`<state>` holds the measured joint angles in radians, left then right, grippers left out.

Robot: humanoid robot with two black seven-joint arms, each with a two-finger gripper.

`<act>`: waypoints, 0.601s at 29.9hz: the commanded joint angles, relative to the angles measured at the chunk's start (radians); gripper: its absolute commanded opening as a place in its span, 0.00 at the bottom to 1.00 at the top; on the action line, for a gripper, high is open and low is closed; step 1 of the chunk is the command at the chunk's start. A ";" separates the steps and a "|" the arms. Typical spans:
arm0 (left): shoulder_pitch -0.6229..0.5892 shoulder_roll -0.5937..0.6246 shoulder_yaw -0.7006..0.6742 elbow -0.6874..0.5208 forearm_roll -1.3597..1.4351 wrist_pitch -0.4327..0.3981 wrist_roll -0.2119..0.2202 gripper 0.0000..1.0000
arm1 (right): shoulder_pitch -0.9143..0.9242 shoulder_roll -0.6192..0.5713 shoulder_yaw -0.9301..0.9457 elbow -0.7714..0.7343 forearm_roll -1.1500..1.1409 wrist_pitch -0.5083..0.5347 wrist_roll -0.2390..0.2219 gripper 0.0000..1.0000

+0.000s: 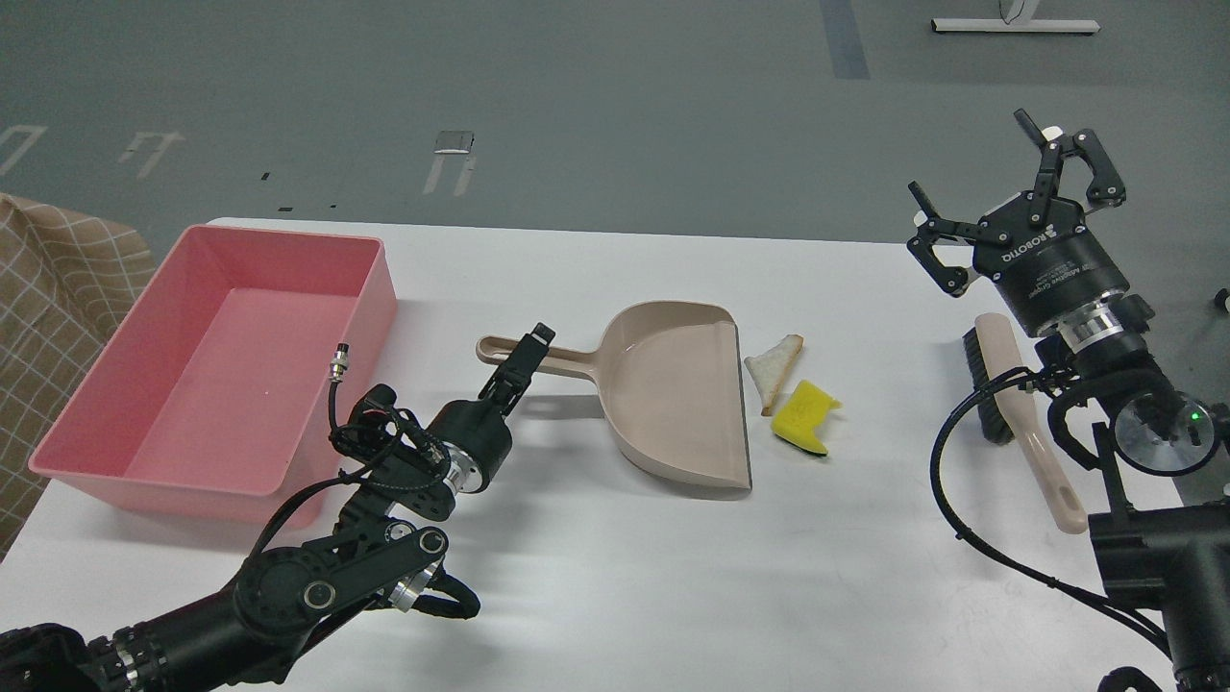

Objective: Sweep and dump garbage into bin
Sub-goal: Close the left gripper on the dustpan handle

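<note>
My left gripper (527, 354) sits low over the dustpan (673, 404) handle; seen end-on, I cannot tell how wide it stands or whether it has the handle. The pan's lip faces the garbage, probably so it can be swept straight in. One sponge (803, 416) and one bread piece (774, 370) lie just beside that lip. One brush (1020, 413) rests on the counter (673, 577) below my right gripper (1014, 197), spread wide and holding nothing. One bin (221, 375) waits far left.
</note>
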<state>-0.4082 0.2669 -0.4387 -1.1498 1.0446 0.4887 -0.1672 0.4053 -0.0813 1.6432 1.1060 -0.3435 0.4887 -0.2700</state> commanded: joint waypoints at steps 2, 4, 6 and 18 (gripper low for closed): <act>-0.006 -0.012 0.000 0.018 0.000 0.000 -0.002 0.91 | 0.001 0.000 0.001 0.000 0.001 0.000 0.000 1.00; -0.011 -0.014 0.000 0.019 0.000 0.000 -0.002 0.88 | 0.001 0.000 0.001 0.000 0.001 0.000 0.000 1.00; -0.012 -0.015 0.000 0.019 0.000 0.000 -0.002 0.81 | 0.001 0.000 0.000 0.000 0.001 0.000 0.000 1.00; -0.023 -0.015 0.000 0.035 -0.001 0.000 -0.003 0.64 | 0.006 0.000 0.001 -0.005 0.001 0.000 0.000 1.00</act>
<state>-0.4293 0.2516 -0.4387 -1.1168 1.0433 0.4887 -0.1700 0.4080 -0.0813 1.6441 1.1060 -0.3426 0.4887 -0.2700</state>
